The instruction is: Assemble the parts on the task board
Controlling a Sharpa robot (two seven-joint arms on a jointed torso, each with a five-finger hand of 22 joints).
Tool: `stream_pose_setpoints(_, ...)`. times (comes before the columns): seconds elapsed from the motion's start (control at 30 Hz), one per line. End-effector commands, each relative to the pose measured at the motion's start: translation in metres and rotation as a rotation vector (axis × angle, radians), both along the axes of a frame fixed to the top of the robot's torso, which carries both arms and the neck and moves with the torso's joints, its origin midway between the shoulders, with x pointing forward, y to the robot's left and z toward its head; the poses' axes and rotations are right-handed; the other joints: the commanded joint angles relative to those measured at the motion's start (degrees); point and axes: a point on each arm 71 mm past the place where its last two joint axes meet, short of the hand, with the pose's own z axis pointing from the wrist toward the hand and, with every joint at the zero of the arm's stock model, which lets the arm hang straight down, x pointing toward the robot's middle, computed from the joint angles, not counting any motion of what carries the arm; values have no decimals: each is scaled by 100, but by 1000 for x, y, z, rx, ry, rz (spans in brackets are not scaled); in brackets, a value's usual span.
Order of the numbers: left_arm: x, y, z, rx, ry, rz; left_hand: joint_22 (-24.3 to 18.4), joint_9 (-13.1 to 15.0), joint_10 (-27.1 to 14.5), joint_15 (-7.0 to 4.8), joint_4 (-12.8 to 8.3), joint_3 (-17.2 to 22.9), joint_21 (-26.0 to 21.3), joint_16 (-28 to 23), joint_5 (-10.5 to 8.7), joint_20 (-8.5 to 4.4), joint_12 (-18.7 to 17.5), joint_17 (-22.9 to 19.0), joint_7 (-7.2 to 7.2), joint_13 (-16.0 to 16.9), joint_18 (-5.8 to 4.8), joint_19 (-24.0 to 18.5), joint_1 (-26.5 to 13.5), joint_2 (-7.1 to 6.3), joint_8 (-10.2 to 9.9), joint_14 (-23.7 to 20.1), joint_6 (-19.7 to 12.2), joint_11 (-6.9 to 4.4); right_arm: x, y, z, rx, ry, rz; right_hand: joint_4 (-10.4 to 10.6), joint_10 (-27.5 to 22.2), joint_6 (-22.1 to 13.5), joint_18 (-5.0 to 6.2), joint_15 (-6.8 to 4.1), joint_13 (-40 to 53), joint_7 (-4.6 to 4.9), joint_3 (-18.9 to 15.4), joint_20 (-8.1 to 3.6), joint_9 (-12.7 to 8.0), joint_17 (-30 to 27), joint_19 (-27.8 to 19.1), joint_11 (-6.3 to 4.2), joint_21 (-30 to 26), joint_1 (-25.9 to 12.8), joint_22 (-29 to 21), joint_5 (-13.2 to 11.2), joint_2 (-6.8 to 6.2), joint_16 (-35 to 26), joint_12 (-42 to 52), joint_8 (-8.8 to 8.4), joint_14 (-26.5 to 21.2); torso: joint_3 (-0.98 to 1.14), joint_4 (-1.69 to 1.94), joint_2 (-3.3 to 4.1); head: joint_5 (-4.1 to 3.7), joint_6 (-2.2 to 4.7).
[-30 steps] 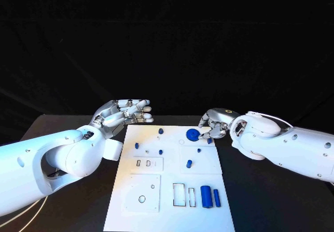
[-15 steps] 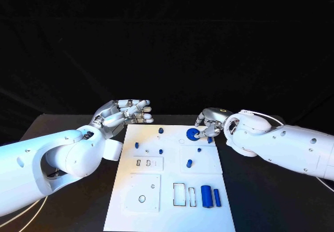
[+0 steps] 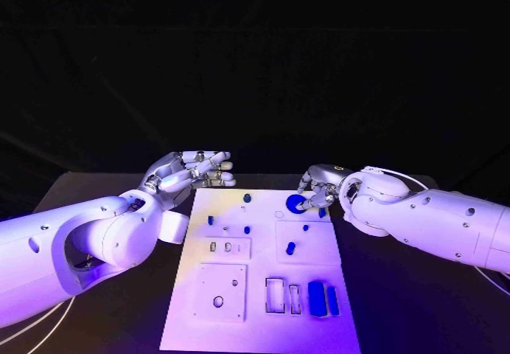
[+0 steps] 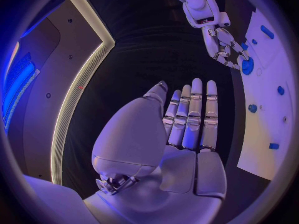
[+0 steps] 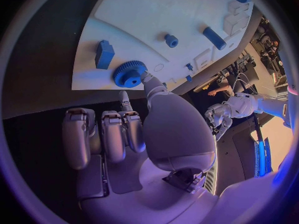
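Nearest the camera, at the lower right of the task board (image 3: pixel 260 324), two blue cylinders (image 3: pixel 323 299) lay side by side next to a pair of rectangular slots (image 3: pixel 284 295), where they had lain a second earlier. Left of the slots, a square raised plate (image 3: pixel 221 291) carried two round holes. At the board's middle, a short blue peg (image 3: pixel 290 248) lay on a second raised plate, and smaller blue pegs (image 3: pixel 211 220) stood toward the board's left edge; none had moved.

At the board's far right, the right hand (image 3: pixel 317 192) reached around the blue gear (image 3: pixel 295 203) with thumb and one finger, the other fingers loosely curled alongside. In the right wrist view the gear (image 5: pixel 129 73) sat at the board's edge, just beside a small blue block (image 5: pixel 104 54), with the fingertip (image 5: pixel 145 78) on its rim. Compared with the earlier frames, the right arm had rotated and drawn in, its forearm lower across the right of the frame; the gear had stayed at almost the same spot on the board.

Off the board's upper left corner, the left hand (image 3: pixel 194 172) hovered above the black tabletop (image 3: pixel 117 310) unchanged, holding nothing, its fingers extended and close together with the thumb apart, as the left wrist view (image 4: pixel 187 119) confirmed.
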Motion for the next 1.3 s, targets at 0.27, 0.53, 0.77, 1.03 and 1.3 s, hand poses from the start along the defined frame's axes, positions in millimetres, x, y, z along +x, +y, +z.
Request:
stream_pose_setpoints(0.27, 0, -2, 1, -7, -5, -15, -8, -6, 15, 2, 0, 23, 31, -30, 7, 10, -39, 7, 32, -5, 66, -33, -15, 11, -28, -24, 15, 42, 1, 0, -6, -14, 33, -3, 10, 258, -52, -112, 51, 1089, 17, -31, 16, 4, 1433, 99, 30, 27, 17, 784, 28, 59, 27, -22, 17, 571, 2, -7, 4, 16, -29)
stream_pose_setpoints(0.53, 0, -3, 1, -7, -4, -17, -8, -6, 15, 2, 0, 23, 31, -30, 7, 10, -39, 7, 32, -5, 66, -33, -15, 11, -28, -24, 15, 42, 1, 2, -10, -15, 42, -2, -11, 257, -60, -111, 61, 1094, 23, -9, 28, 14, 1428, 94, 37, 24, 64, 785, 84, 95, 25, -19, 46, 570, 2, 5, 7, 20, -36)
stream_pose_setpoints(0.77, 0, -3, 1, -7, -4, -17, -8, -6, 15, 2, 0, 23, 31, -30, 7, 10, -39, 7, 32, -5, 66, -33, -15, 11, -28, -24, 15, 42, 1, 2, -11, -16, 45, -3, -11, 260, -59, -111, 62, 1099, 24, -7, 31, 18, 1432, 94, 38, 25, 66, 787, 111, 102, 27, -16, 56, 571, 2, -4, 6, 27, -43)
stream_pose_setpoints(1.03, 0, -2, 1, -6, -3, -17, -8, -6, 15, 2, 0, 23, 31, -30, 7, 10, -39, 7, 32, -5, 66, -33, -15, 11, -28, -24, 15, 42, 2, 2, -12, -20, 50, -7, -18, 282, 23, -113, 56, 1128, 5, 52, 34, 48, 1435, 99, 24, 33, 105, 804, 138, 205, 28, 4, 142, 571, 4, 0, 5, 35, -55)
stream_pose_setpoints(1.3, 0, -2, 1, -6, -2, -18, -8, -6, 15, 2, 0, 23, 31, -30, 7, 10, -39, 7, 32, -5, 66, -33, -15, 11, -28, -24, 15, 42, 0, 5, -9, -41, -30, 25, -148, 351, 329, -134, -5, 1208, -90, 250, -7, 113, 1473, 161, -55, 95, 279, 899, -33, 288, 42, 61, 316, 580, 2, -7, 2, 43, -55)
